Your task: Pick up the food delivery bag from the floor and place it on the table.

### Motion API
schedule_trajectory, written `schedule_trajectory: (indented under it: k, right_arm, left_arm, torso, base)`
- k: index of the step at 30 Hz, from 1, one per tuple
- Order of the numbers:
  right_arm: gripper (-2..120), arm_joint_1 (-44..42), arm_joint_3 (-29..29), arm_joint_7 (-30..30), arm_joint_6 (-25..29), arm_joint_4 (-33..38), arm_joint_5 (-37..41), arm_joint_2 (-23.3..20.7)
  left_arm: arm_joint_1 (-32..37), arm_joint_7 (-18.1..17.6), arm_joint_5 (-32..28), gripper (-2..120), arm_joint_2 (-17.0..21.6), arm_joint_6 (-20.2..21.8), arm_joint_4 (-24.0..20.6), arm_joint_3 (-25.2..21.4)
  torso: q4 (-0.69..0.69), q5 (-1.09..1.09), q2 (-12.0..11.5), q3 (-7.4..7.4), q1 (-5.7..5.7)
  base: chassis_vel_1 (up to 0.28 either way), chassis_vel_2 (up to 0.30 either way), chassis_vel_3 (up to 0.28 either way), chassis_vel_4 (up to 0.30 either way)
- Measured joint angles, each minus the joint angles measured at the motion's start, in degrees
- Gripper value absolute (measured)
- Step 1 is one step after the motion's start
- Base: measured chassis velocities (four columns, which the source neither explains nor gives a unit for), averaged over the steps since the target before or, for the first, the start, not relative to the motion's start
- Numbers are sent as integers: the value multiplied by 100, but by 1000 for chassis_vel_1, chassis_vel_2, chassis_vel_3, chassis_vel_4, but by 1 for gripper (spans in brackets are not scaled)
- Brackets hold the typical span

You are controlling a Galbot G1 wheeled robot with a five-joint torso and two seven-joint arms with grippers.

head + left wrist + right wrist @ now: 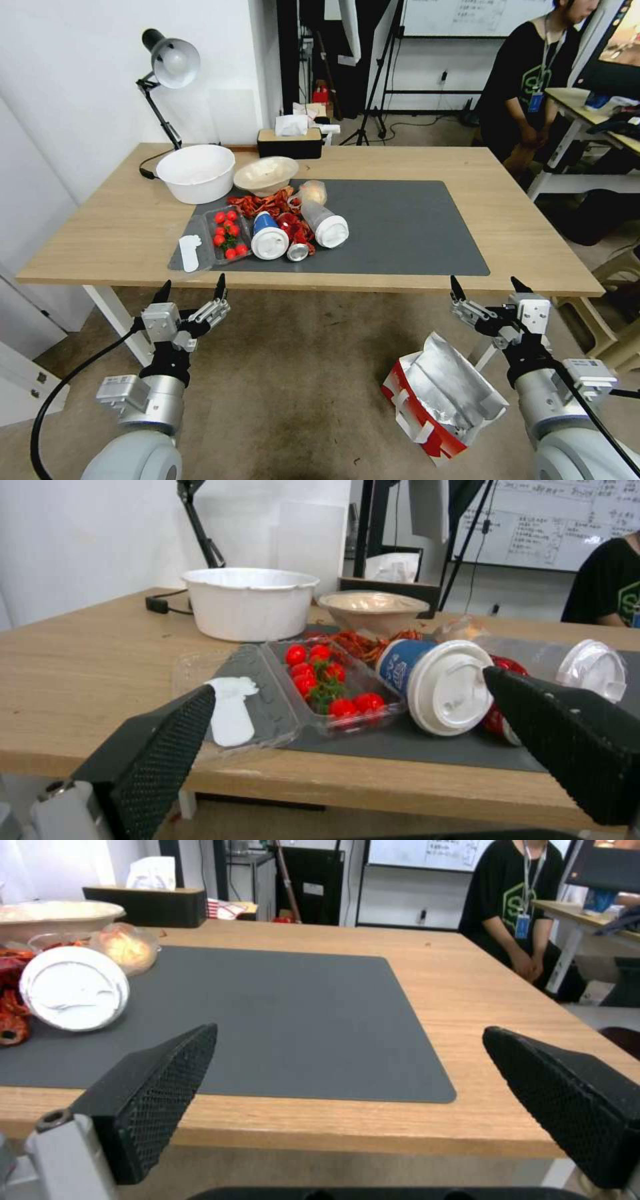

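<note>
Plainly nothing of the job is done yet: the food delivery bag (443, 397) stands upright on the floor (293, 387), near the table's front right corner and just inboard of the right arm, and the whole lift and set-down are left.

Largest first, the floor is worn beige-brown carpet with dark stains. The table (507, 220) is a broad rectangle of light wood on white legs, with a flat dark grey mat (407, 227) whose right half is bare, which looks the natural landing place. The bag is white paper with red side panels, its mouth gaping to show crinkled silver foil and a limp white strap.

Smaller things crowd the mat's left: a round white bowl (197, 172), a clear tray of cherry tomatoes (227, 235) and tipped lidded cups (293, 233).

The left gripper (191, 289) and the right gripper (487, 287) both hover just before the table's front edge, fingers spread apart and empty, their black pads (160, 1090) ribbed
</note>
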Motion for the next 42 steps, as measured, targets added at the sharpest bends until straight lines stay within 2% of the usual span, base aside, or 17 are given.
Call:
schedule_trajectory:
  k: [22,32,42]
  right_arm:
    - [100,7,-43,-69,175,-132,-68,-20]
    - [100,-16,-106,-43,349,-263,-135,-18]
    - [100,-86,-275,-65,828,-445,-144,-67]
  left_arm:
    - [-14,172,-86,100,10,-56,146,-63]
    - [-14,196,-32,100,-7,-238,306,-43]
    - [-55,233,27,100,-72,-252,372,-13]
  torso:
    - [0,-1,-12,-7,-4]
    - [0,-1,-354,-195,-157]
    - [0,-1,-669,-372,-295]
  base:
    - [0,0,0,0]
    - [0,0,0,0]
    - [0,0,0,0]
